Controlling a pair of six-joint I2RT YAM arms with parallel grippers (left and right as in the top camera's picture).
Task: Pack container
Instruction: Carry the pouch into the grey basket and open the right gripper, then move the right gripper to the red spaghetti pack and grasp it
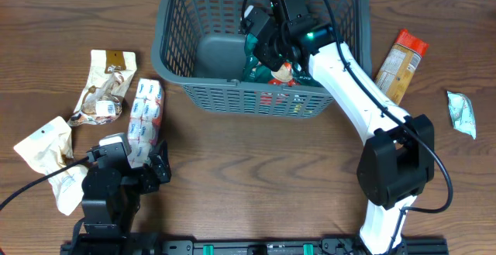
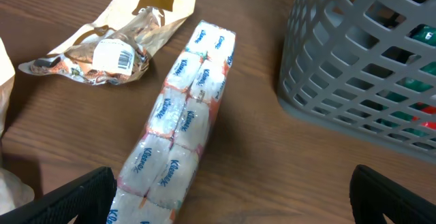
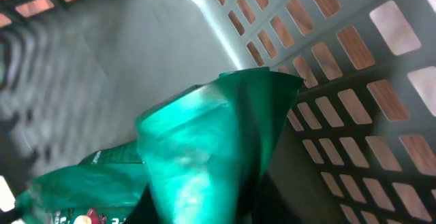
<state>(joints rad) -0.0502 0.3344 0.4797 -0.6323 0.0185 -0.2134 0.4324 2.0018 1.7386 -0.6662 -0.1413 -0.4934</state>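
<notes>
The dark grey slotted basket (image 1: 174, 69) stands at the back middle of the table. My right gripper (image 1: 267, 49) reaches down inside it and is shut on a shiny green snack packet (image 3: 204, 135), held upright close to the basket's lattice wall (image 3: 327, 81). My left gripper (image 1: 136, 170) is open and empty, raised at the front left. Its fingers hover well above the near end of a Kleenex tissue multipack (image 2: 184, 122) that lies flat on the table; the pack also shows in the overhead view (image 1: 145, 119).
A crumpled brown-and-white packet (image 1: 105, 88) and a white pouch (image 1: 46, 150) lie left of the tissues. An orange packet (image 1: 401, 63) lies right of the basket, a pale green one (image 1: 463, 113) at the far right. The basket corner (image 2: 354, 60) is right of the tissues.
</notes>
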